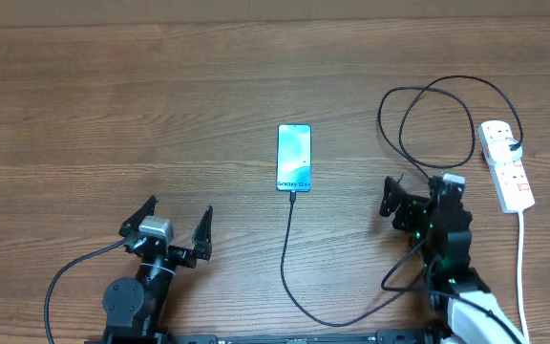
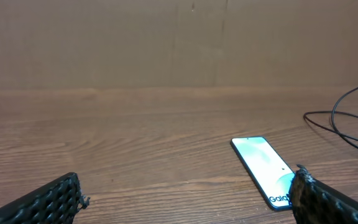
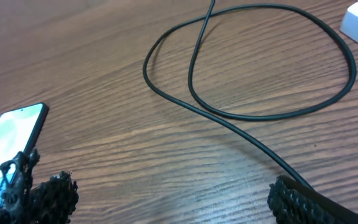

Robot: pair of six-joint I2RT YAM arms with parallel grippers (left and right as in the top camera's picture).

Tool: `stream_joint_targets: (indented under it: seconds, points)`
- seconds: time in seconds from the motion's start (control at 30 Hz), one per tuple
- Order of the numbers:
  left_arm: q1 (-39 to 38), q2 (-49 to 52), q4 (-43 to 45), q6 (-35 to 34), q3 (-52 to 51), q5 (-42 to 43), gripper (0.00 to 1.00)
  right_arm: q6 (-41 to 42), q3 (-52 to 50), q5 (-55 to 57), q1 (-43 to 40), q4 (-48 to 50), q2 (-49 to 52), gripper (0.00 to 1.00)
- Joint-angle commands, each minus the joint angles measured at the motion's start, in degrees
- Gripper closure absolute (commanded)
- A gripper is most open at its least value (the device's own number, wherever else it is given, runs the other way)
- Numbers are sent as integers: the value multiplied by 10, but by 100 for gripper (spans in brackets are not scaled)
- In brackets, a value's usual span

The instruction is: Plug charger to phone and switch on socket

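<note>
- Left gripper (image 1: 179,208) sits near the front of the wooden table (image 1: 113,105), left of the phone; its jaws are spread wide and hold nothing.
- Right gripper (image 1: 416,186) is right of the phone, jaws equally wide and empty, with the charger passing just beside its fingers.
- Phone (image 1: 294,158) lies flat mid-table, turquoise screen up, showing "Galaxy" text.
- Charger (image 1: 285,258) — a thin black cable — meets the phone's near edge, curves right under the right arm, then loops towards the socket.
- Socket (image 1: 506,164) — a white power strip — lies at far right with a black plug in it.
</note>
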Motion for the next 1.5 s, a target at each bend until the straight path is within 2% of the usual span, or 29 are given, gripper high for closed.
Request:
stream_joint_targets:
  seconds: [0.0, 0.17, 0.47, 0.67, 0.9, 1.47]
  points:
    - [0, -7, -2, 16, -2, -6, 0, 0, -27, -5, -1, 21, -25, 0]
    - [0, -7, -2, 16, -2, -6, 1, 0, -61, -5, -1, 53, -57, 0]
    - [0, -7, -2, 16, -2, -6, 0, -3, -61, -15, -1, 31, -93, 0]
    - [0, -7, -2, 16, -2, -6, 0, -5, -61, -15, -1, -2, -116, 0]
    - [0, -7, -2, 16, -2, -6, 0, -44, -61, -25, -1, -57, -158, 0]
    - [0, -7, -2, 16, -2, -6, 0, -80, -61, -46, -1, -180, -306, 0]
